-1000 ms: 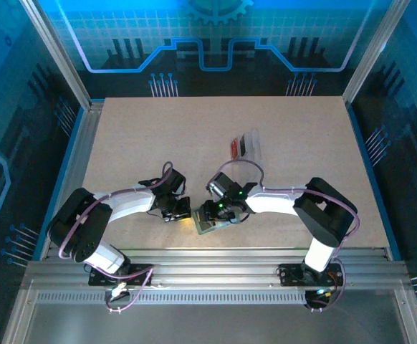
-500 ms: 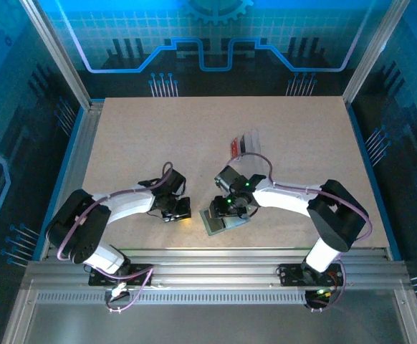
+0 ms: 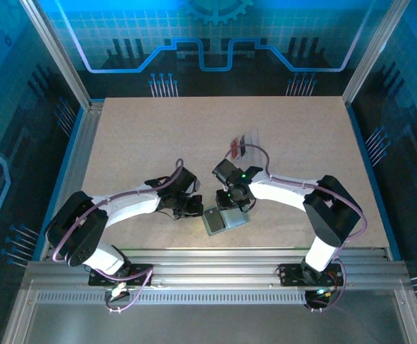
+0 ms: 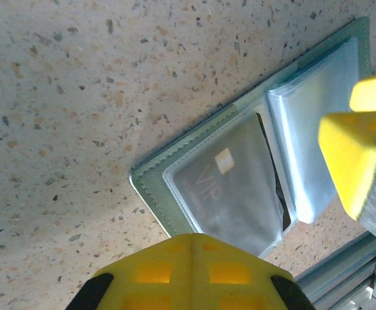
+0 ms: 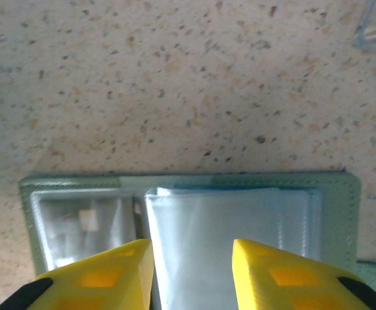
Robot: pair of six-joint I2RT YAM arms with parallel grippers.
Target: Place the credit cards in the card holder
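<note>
One card seated in the card holder, one yet to be put in.
The opened card holder [image 3: 223, 219] is laid on the tabletop [image 3: 144, 136] near its front edge, and a dark VIP card [image 4: 223, 184] is seen tucked behind its clear pocket [image 4: 317, 148]. A red card [image 3: 233, 149] is seen by the clear pouch [image 3: 248, 142], well apart. The left claw [image 4: 272, 200] is held closed and the right claw [image 5: 191, 258] parted above the holder.
</note>
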